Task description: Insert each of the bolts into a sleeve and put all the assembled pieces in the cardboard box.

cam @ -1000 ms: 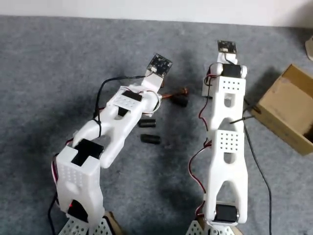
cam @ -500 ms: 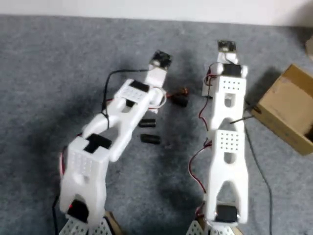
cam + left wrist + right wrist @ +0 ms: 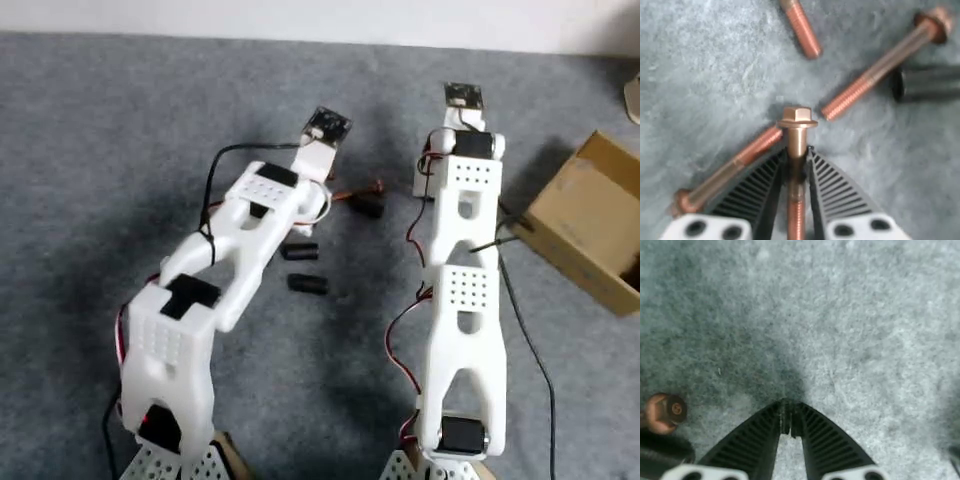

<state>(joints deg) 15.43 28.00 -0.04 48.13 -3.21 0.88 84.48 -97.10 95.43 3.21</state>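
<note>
Left gripper (image 3: 796,152) clamped on bolt (image 3: 797,122), among loose bolts (image 3: 875,75) and black sleeve (image 3: 927,84). Right gripper (image 3: 789,421) fingers together, empty; probably bolt head (image 3: 664,412) nearby.

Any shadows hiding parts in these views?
High view: soft arm shadows on the carpet, sleeves plainly visible. Left wrist view: even light on the bolt in the left gripper. Right wrist view: dark shadow patch ahead of the right gripper.
</note>
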